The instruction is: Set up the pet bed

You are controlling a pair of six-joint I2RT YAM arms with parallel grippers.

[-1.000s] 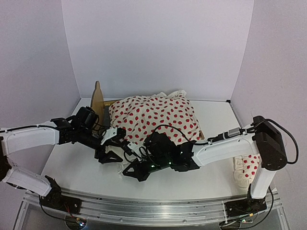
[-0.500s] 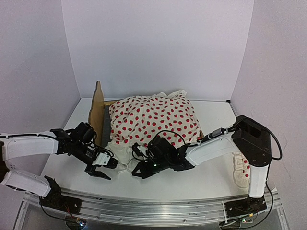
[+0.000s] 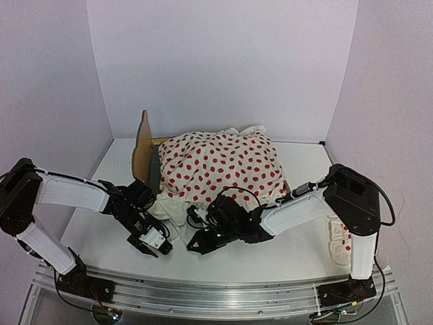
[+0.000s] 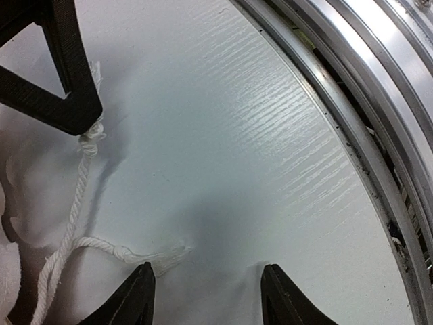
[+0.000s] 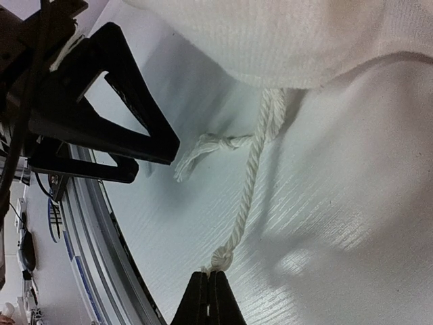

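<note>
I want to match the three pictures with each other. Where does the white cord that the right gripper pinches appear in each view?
Top external: too small to make out; it would be at the right gripper, below the duvet.
Left wrist: upper left, the white cord runs down from its knot.
Right wrist: centre, the cord runs from the duvet's edge to a knot at the bottom.
Shared landmark: the right gripper's black fingers, closed at that knot.

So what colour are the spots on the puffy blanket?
Red, on the white ruffled duvet; the top external view shows them best.
</note>
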